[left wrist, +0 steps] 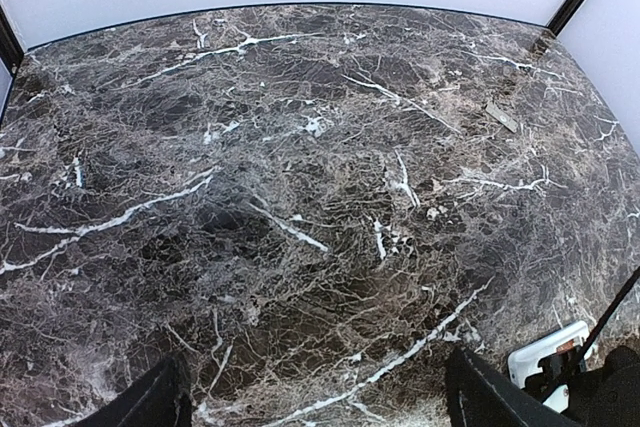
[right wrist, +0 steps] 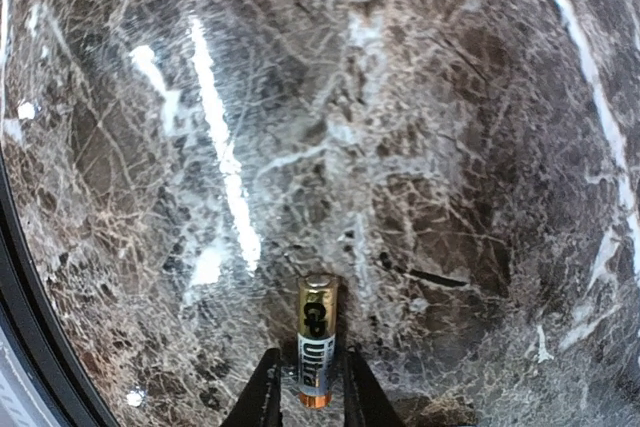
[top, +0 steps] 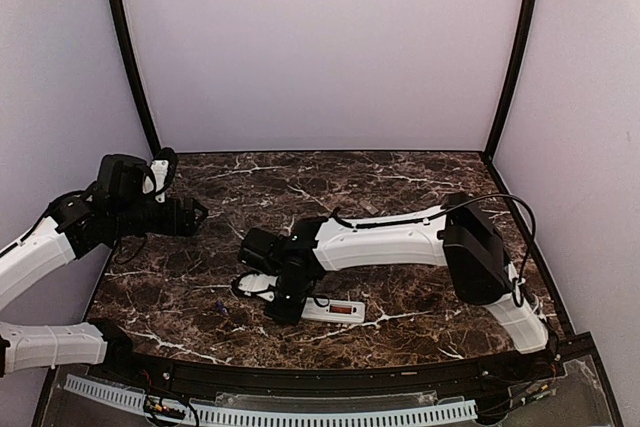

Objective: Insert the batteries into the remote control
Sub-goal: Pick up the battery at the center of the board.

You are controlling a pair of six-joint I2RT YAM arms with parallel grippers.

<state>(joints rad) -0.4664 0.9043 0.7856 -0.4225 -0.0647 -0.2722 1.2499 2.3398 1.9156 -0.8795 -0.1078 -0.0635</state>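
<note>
The marble table (top: 400,187) carries everything. My right arm (top: 390,242) stretches across it toward the near left. My left claw (left wrist: 318,379) hangs released, its fingers spread wide over bare marble, with nothing between them.

The remote control (top: 335,310) lies flat near the front edge, just beside my right wrist. It shows a reddish mark that I judge to be 1 cell already seated.

My right claw (right wrist: 310,372) is loosely around 1 battery (right wrist: 317,332), 1 finger on each side and the gold end pointing away from me. I judge the step in hand to be the pickup of the 2nd cell. Next I must lift it, carry it over the bay, line it up lengthwise with the empty slot and press it in.
</note>
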